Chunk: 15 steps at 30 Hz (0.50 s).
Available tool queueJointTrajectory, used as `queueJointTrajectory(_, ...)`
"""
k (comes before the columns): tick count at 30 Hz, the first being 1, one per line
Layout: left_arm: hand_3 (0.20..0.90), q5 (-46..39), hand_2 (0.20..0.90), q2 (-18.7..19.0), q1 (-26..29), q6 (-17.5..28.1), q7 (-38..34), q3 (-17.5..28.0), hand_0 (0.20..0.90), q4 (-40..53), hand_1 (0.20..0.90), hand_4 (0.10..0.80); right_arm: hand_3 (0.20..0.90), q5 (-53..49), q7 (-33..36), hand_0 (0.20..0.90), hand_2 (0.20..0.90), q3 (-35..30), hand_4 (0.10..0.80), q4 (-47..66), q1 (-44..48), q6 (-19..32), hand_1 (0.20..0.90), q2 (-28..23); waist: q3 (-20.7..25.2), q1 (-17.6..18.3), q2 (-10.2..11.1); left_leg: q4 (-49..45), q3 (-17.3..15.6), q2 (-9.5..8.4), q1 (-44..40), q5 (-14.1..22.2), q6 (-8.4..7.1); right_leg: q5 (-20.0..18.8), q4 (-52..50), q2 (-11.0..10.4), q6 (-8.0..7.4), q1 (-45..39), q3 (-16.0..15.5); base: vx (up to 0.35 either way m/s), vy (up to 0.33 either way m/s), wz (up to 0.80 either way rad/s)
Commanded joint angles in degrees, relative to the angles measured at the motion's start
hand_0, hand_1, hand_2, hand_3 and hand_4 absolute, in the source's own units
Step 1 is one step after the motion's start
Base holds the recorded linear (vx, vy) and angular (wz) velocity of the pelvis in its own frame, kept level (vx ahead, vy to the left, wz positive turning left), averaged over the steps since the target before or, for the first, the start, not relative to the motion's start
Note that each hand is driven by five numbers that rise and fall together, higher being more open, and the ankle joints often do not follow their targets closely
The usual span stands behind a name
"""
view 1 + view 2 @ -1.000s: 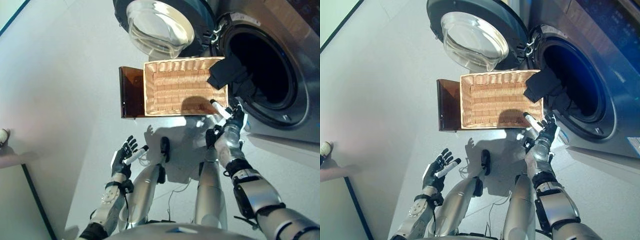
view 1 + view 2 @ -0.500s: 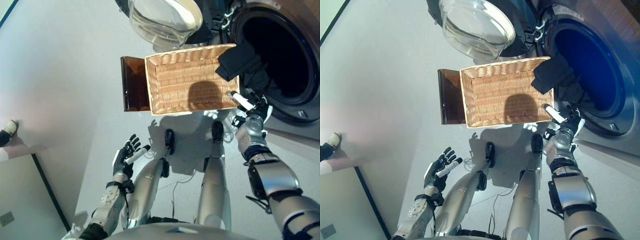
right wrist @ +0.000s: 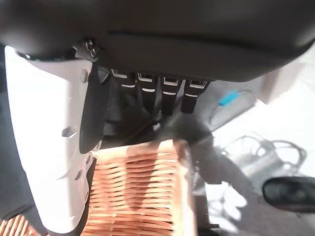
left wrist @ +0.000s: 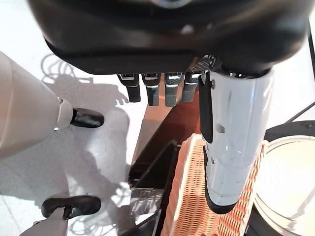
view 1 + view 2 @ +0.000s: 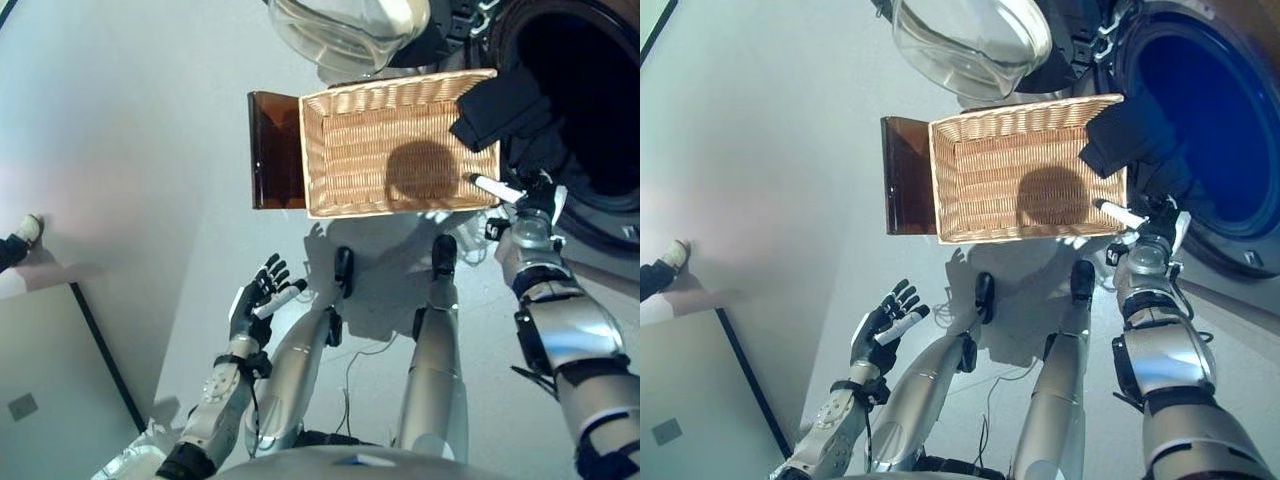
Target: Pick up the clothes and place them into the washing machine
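A pale grey floor (image 5: pixel 130 150) is lying under a wicker basket (image 5: pixel 385 150) sitting on a brown stand (image 5: pixel 272 150) beside the washing machine (image 5: pixel 1200 130). No writing is legible. Dark clothes (image 5: pixel 505 110) are draping from the drum over the basket's corner, just beyond the right hand (image 5: pixel 530 200), fingers straight, empty. The left hand (image 5: pixel 255 305) is hovering spread, well short of the basket
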<state>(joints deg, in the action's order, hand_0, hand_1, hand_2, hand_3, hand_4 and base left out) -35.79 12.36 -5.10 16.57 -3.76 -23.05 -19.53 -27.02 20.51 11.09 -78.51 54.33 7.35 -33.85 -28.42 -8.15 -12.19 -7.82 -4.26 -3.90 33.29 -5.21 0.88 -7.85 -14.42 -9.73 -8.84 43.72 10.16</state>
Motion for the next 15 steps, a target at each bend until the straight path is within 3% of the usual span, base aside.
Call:
queueJointTrajectory(1,0.9,-0.5,0.9,5.0,-3.3,2.3,0.2,0.8,0.9,7.9,0.9,0.8,0.9,6.0,-1.4,0.9,0.9,6.9,0.8,3.1,5.2,1.1,0.9,-6.6,-1.4,-0.6,-3.6,0.2,0.0,0.9,6.0,-4.0,-4.58,6.1,-5.0,3.5,3.95,1.0,-2.7,-0.005,-0.001,0.04)
queueJointTrajectory(15,0.9,-0.6,0.9,5.4,-2.4,2.3,0.6,1.3,0.9,6.4,0.9,0.8,0.9,7.7,-3.2,0.9,0.9,13.7,0.8,6.3,13.6,2.0,0.9,-8.3,-0.9,-0.4,-1.2,-0.2,0.3,0.97,4.7,-3.6,-4.63,6.6,-6.2,3.8,4.11,-0.3,-2.9,0.001,0.001,0.01)
